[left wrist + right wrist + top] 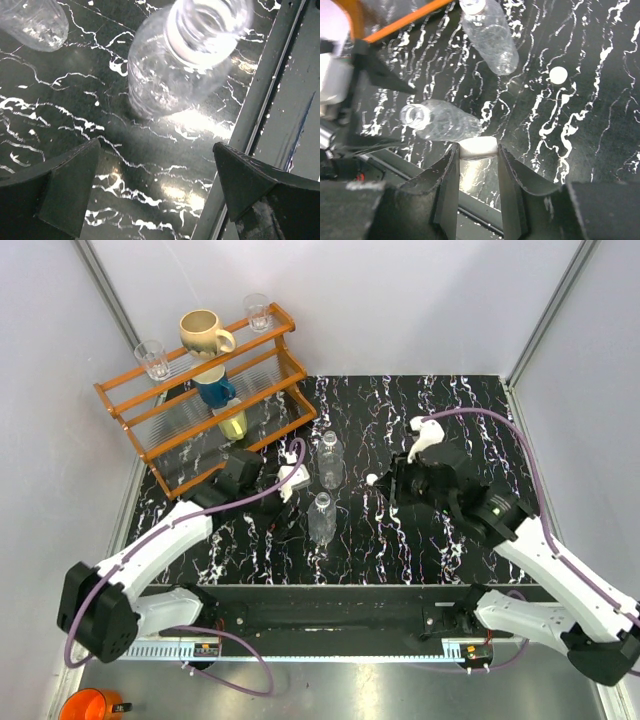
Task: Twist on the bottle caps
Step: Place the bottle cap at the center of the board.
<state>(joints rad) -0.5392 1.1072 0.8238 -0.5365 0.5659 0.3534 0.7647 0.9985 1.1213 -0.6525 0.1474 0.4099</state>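
The left pincer hangs spread to its widest, holding nothing, just left of the two bottles. It is probably placed there to steady one during capping. The near bottle and the far bottle stand upright close together near the middle of the table. Their long axes are vertical and their necks point up, and the near one's mouth is plainly open. Right of the far bottle a loose cap lies flat on the table. Farthest right, the right pincer is partly closed on the other cap, pinching it between the fingertips. That grip is presumably for lowering it onto a neck, though which face is down I cannot tell.
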